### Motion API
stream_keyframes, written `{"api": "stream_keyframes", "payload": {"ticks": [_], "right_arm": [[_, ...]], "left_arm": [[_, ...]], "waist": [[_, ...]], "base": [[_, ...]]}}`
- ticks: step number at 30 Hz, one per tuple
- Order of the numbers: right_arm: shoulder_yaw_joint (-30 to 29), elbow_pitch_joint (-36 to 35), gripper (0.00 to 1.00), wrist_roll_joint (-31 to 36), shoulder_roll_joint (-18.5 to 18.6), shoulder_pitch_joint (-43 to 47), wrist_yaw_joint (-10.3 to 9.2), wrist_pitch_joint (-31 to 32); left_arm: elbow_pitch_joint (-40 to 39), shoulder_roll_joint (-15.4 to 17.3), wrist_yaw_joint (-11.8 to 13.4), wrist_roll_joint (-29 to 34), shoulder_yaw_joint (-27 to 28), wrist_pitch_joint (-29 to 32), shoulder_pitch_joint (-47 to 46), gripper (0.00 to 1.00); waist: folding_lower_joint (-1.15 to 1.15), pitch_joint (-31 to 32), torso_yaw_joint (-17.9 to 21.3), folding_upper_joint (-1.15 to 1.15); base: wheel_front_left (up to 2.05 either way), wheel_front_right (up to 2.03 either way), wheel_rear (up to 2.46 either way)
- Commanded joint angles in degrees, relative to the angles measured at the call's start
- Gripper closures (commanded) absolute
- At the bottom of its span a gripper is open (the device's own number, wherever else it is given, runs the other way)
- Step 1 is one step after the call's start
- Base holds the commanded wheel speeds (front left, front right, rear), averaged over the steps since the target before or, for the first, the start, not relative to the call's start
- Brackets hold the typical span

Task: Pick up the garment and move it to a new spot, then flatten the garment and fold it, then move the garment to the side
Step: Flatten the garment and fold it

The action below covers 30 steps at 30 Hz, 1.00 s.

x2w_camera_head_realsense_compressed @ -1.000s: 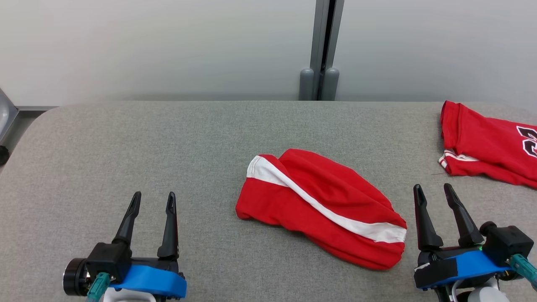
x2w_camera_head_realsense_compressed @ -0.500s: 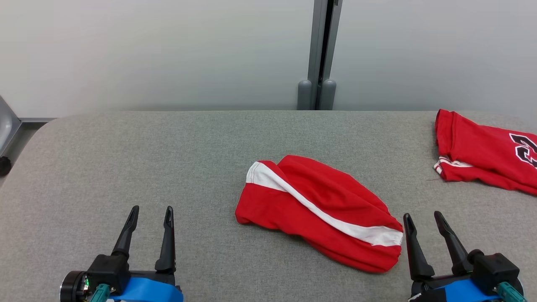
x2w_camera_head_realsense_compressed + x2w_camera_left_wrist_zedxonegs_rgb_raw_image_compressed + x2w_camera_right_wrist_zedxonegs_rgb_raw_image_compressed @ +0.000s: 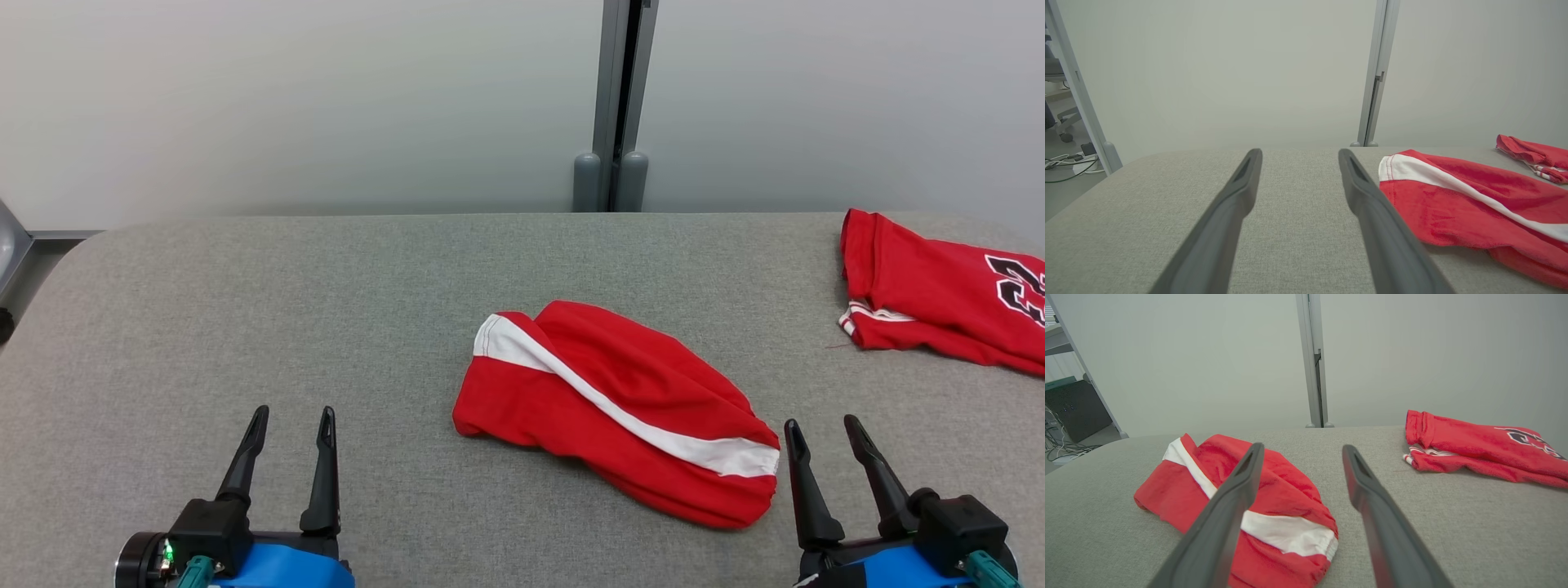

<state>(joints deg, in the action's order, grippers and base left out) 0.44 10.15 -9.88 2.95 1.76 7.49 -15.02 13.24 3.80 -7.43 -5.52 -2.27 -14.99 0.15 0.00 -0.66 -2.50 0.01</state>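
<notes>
Head view, read left to right. The left gripper (image 3: pixel 293 412) is shown well to the left of the grey post (image 3: pixel 614 98) and nearer the robot, with its two fingers spread apart and nothing between them. The garment (image 3: pixel 612 408), red with a white stripe, is seen crumpled on the padded table (image 3: pixel 245 286), straight in front of the post and reaching somewhat to its right. The right gripper (image 3: pixel 820 423) is held to the right of the post, jaws likewise apart and empty. A numbered shirt (image 3: pixel 931 294) lies far to the right of the post. The garment is judged light, soft and limp, likely to sag when lifted and to drag on the table's cover. A pinch at the white-banded hem or the gathered end is advised.
</notes>
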Motion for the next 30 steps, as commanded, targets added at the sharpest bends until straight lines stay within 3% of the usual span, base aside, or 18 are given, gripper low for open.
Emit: {"api": "stream_keyframes", "payload": {"ticks": [1,15,22,30], "right_arm": [[0.06,0.0,0.0,-0.09,-0.08,0.56,0.01,-0.19],[1.14,0.74,0.0,-0.83,-0.05,-1.0,0.01,-0.18],[1.85,0.64,0.0,-0.61,-0.04,-3.17,0.01,-0.18],[2.28,0.47,0.0,-0.86,-0.03,-5.73,0.01,-0.18]], "left_arm": [[0.15,0.29,-0.07,0.25,0.35,-0.26,-0.04,0.0],[0.75,0.72,-0.07,-0.94,-0.94,-0.26,-2.62,0.0],[3.33,1.86,-0.08,-2.81,-4.79,-0.25,-10.62,0.0],[11.53,4.36,-0.08,-7.79,-10.73,-0.25,-21.7,0.0]], "waist": [[0.0,0.05,0.0,-0.01],[0.0,-0.86,1.23,-0.01],[0.0,-3.64,3.59,-0.01],[0.0,-8.59,7.66,-0.01]], "base": [[0.0,0.0,0.0],[0.0,0.0,0.0],[0.0,0.0,0.0],[0.0,0.0,0.0]]}}
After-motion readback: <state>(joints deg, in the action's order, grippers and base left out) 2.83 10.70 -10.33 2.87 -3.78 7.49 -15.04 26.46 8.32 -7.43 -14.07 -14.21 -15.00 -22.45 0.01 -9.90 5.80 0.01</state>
